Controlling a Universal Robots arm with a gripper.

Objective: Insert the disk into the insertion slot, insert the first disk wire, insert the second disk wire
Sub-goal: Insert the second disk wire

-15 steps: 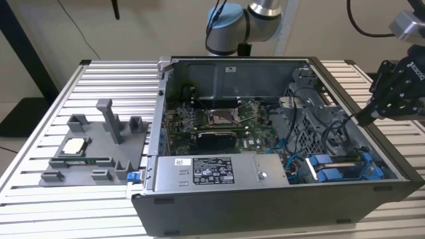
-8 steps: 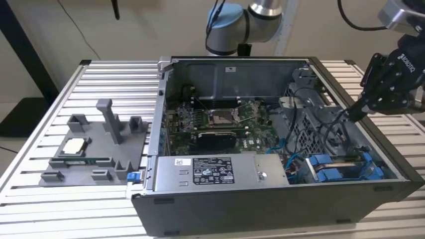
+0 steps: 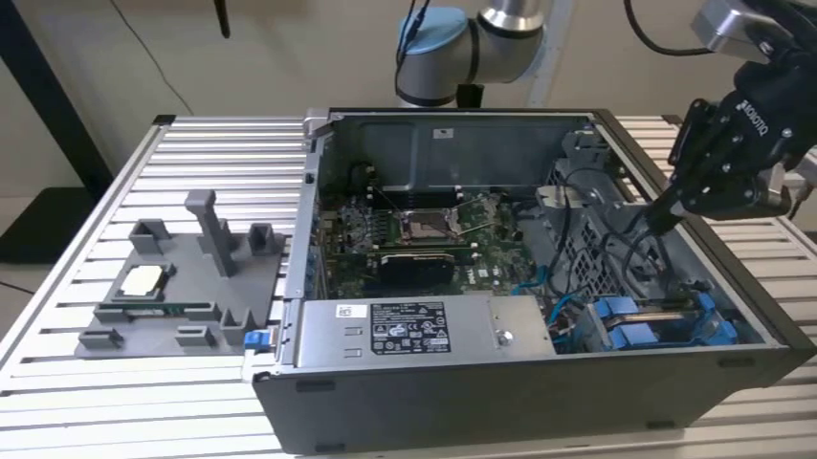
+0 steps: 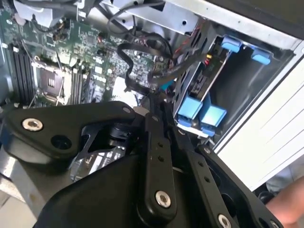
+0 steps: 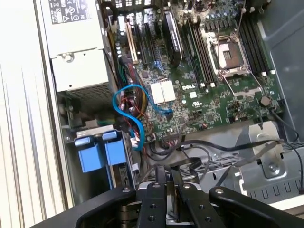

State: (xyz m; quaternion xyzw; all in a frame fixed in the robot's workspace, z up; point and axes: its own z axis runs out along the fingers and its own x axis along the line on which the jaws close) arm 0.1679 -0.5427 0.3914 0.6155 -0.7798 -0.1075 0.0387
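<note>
Item: gripper, fingers nearly closed, hanging inside the computer case just above the insertion slot. We cannot tell whether the black wire near its tips is pinched. Item: disk, which we judge already seated in the slot, so the step in hand reads as the first wiring. We reckon the next move calls for squaring a plug to the disk's edge in cramped quarters.

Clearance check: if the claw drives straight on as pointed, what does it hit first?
Likely the black cables looped just ahead of the claw, over the grey metal bracket; depth is unclear.
</note>
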